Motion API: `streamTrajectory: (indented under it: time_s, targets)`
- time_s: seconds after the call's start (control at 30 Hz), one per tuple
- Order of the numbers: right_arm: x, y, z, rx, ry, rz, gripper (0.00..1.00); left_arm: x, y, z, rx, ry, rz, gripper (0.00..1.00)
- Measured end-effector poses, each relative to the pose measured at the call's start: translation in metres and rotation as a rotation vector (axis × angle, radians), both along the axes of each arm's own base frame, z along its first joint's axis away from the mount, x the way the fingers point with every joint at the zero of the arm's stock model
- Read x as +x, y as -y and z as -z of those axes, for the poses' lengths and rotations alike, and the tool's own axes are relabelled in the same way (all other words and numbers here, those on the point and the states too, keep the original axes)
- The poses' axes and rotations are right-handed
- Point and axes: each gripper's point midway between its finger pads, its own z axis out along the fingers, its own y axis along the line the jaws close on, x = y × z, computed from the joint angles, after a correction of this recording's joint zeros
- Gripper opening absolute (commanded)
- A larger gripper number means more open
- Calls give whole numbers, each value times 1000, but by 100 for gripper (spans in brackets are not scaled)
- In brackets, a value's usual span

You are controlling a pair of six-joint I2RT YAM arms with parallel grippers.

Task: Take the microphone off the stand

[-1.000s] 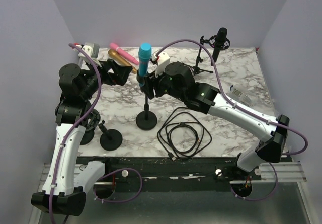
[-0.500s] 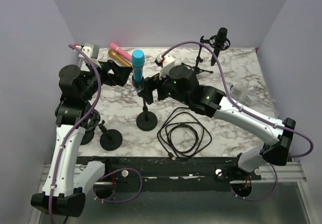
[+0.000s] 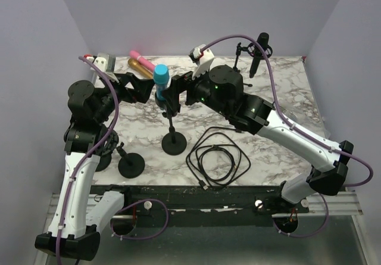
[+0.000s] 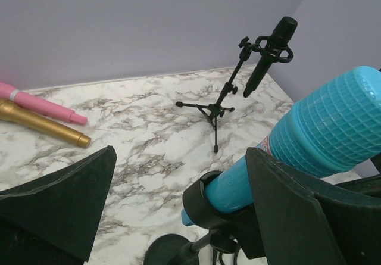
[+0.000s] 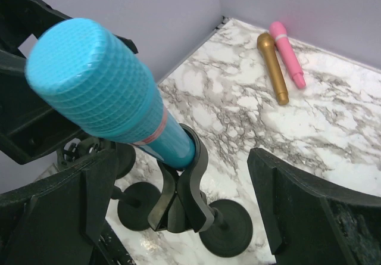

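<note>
1. Currently, the right gripper (image 5: 181,158) stands with its jaws spread wide, one finger on each side of the clip; nothing is clamped.
2. The left gripper (image 4: 181,158) is likewise wide apart and holds nothing. It faces the same clip from the opposite side.
3. The turquoise microphone (image 3: 160,77) sits tilted in the clip of the stand (image 3: 173,140), its head raised between the two grippers. Whether any finger touches it cannot be told.
4. The stand's round base rests on the marble table (image 3: 286,92), near the middle.
5. A coiled black cable (image 3: 217,158) lies just right of the base.
6. A second round-based stand (image 3: 130,164) is to its left.
7. A pink microphone (image 3: 143,61) and a gold microphone (image 3: 141,68) lie side by side at the far left.
8. A black microphone (image 3: 260,50) on a tripod stands at the far right.
</note>
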Motion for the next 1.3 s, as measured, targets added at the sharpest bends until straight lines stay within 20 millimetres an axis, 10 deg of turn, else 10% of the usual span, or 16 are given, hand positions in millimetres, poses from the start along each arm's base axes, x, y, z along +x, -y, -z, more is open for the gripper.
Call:
streamTrajectory:
  time_s: [0.43, 0.87, 1.13, 1.3]
  targets:
    - [12, -29, -26, 34, 110, -48, 85, -23, -16, -2, -14, 24, -108, 99]
    - [22, -32, -30, -6, 170, -34, 51, -105, -9, 59, -94, -124, -9, 94]
    - [32, -33, -29, 9, 167, 17, 10, -120, 25, 125, -184, -355, 184, 94]
    - [34, -32, -30, 21, 155, 38, 1, -129, 40, 127, -215, -394, 261, 99]
